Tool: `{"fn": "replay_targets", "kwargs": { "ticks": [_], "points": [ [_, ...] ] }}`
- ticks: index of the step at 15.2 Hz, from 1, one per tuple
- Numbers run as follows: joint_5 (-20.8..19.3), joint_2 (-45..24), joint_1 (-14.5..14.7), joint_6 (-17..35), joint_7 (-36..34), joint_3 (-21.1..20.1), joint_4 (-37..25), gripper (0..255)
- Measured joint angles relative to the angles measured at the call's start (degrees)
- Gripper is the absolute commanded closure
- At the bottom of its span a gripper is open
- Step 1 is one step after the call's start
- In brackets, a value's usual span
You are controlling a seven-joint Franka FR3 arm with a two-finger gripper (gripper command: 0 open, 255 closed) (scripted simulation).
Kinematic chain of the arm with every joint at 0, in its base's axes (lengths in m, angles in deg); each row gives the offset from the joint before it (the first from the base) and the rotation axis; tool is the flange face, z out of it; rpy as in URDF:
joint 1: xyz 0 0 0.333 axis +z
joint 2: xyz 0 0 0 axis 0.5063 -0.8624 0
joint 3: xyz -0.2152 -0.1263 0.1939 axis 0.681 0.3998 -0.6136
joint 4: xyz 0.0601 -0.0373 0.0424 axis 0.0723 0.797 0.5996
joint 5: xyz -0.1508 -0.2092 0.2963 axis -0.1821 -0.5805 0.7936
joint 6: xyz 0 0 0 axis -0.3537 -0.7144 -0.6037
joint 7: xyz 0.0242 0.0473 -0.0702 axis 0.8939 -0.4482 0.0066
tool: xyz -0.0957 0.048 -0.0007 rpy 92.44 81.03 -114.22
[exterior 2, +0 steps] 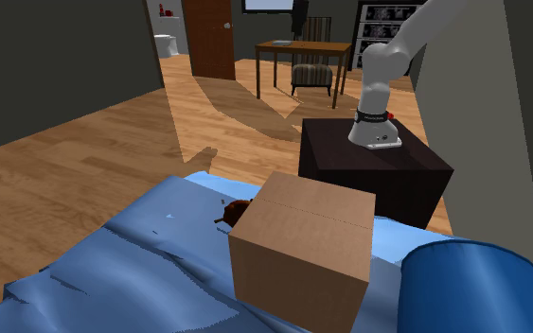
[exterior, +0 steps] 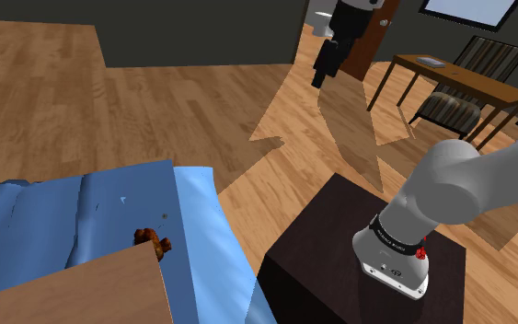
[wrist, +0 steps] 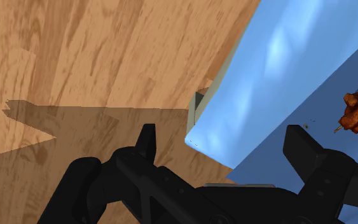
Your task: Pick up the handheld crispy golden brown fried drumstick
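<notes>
The brown fried drumstick [exterior: 153, 242] lies on the blue bed cover [exterior: 91, 212], close to a corner of a cardboard box [exterior: 82, 293]. In the second exterior view the drumstick [exterior 2: 235, 209] peeks out from behind that box [exterior 2: 302, 251]. My black gripper [exterior: 322, 74] hangs high over the wooden floor, far from the drumstick and towards the shoulder view's upper right. In the wrist view the gripper [wrist: 225, 145] is open with nothing between its fingers. Beyond one fingertip [wrist: 301, 147] the drumstick [wrist: 355, 112] rests on the blue cover [wrist: 279, 89], past the bed's edge.
The dark stand [exterior: 339, 248] carries the arm's base next to the bed. A wooden desk [exterior: 459, 78] and a striped chair [exterior: 454, 106] stand at the back, near a brown door [exterior 2: 207, 38]. A blue cylinder [exterior 2: 472, 289] lies beside the box.
</notes>
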Motion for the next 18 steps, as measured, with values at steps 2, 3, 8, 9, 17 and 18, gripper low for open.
{"fn": "replay_targets", "kwargs": {
  "ticks": [2,3,8,9,17,18],
  "points": [
    [0.2,-0.4,0.1,0.4,-0.4,-0.4,0.1,0],
    [0.5,-1.2,0.3,1.2,-1.0,-0.9,0.4,0],
    [2.4,-7.8,1.5,5.9,-6.1,-5.5,0.4,0],
    [2.7,-9.8,1.7,7.4,-7.2,-6.5,0.2,0],
    [3.6,-23.7,3.0,16.0,-16.0,-13.7,-2.0,0],
    [3.3,-25.8,3.0,16.8,-17.0,-14.4,-2.9,0]
  ]
}}
